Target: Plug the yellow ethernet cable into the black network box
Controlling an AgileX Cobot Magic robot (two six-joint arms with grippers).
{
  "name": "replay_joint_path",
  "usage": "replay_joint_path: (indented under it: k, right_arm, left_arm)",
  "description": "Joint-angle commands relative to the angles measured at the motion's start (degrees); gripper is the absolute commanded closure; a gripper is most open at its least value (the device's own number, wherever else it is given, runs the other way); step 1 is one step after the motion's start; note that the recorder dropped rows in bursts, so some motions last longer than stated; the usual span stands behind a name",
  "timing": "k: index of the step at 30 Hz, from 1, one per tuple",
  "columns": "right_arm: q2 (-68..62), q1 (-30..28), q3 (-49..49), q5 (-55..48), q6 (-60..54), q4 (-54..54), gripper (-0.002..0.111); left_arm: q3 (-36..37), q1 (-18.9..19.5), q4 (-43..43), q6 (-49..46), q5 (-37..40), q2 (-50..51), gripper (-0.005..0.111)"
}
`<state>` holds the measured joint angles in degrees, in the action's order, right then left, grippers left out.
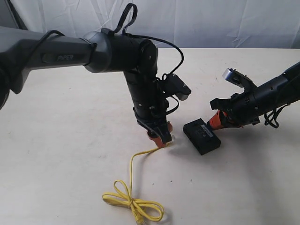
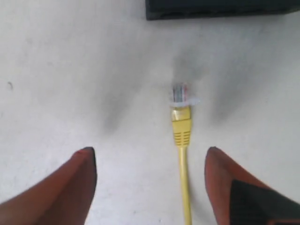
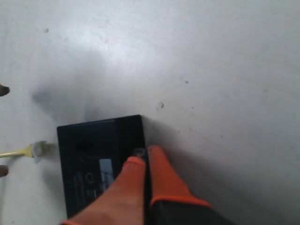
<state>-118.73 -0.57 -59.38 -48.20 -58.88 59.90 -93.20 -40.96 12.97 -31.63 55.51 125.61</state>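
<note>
Looking from outside, we see the left gripper (image 1: 161, 137) pointing down at the pale worktop (image 1: 65, 159). Its orange tips are right over one end of the yellow ethernet cable (image 1: 132, 202). The cable runs from there toward us and ends in a loose knot with loops. The black network box (image 1: 202, 136) lies flat near that cable end, with a small gap between them. The right gripper (image 1: 218, 121) meets the box from the other side.

In the left wrist view, we see the two orange fingers (image 2: 70, 183) wide apart. The yellow ethernet cable (image 2: 181, 126) lies on the worktop between them and touches neither one. Its clear plug (image 2: 180, 96) points at the black network box (image 2: 220, 8). The plug is near the box but not in it.

In the right wrist view, the fingers (image 3: 159, 173) of the right gripper are pressed together with nothing between them. Their tips rest at the edge of the black network box (image 3: 89, 154), close to its white label (image 3: 106, 168). The clear plug (image 3: 40, 148) sits just beside the other side of the box.
</note>
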Motion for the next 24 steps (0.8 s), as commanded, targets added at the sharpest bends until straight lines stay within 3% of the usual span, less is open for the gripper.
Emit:
replay_joint_path:
  k: [1, 5, 13, 20, 22, 24]
  right_arm:
    - [-0.1, 0.0, 0.3, 0.1, -1.1, 0.0, 0.109]
    - [-0.1, 0.0, 0.3, 0.1, -1.1, 0.0, 0.109]
    - [-0.1, 0.0, 0.3, 0.0, -1.1, 0.0, 0.109]
    - [-0.1, 0.0, 0.3, 0.0, -1.1, 0.0, 0.109]
    - [-0.1, 0.0, 0.3, -0.1, -1.1, 0.0, 0.109]
    - [-0.1, 0.0, 0.3, -0.1, -1.1, 0.0, 0.109]
  left_arm:
    - [2.4, -3.1, -1.7, 4.1, -3.6, -2.9, 0.045]
    - [5.4, -4.9, -2.5, 5.2, -8.1, -3.0, 0.045]
    - [11.5, -4.9, -3.5, 10.2, -14.8, -3.0, 0.045]
    - [12.3, -4.9, -3.7, 10.2, -19.4, -3.0, 0.046]
    - [12.3, -4.9, -3.7, 10.2, -19.4, -3.0, 0.050]
    - [12.3, -4.9, -3.7, 10.2, -19.4, -3.0, 0.061]
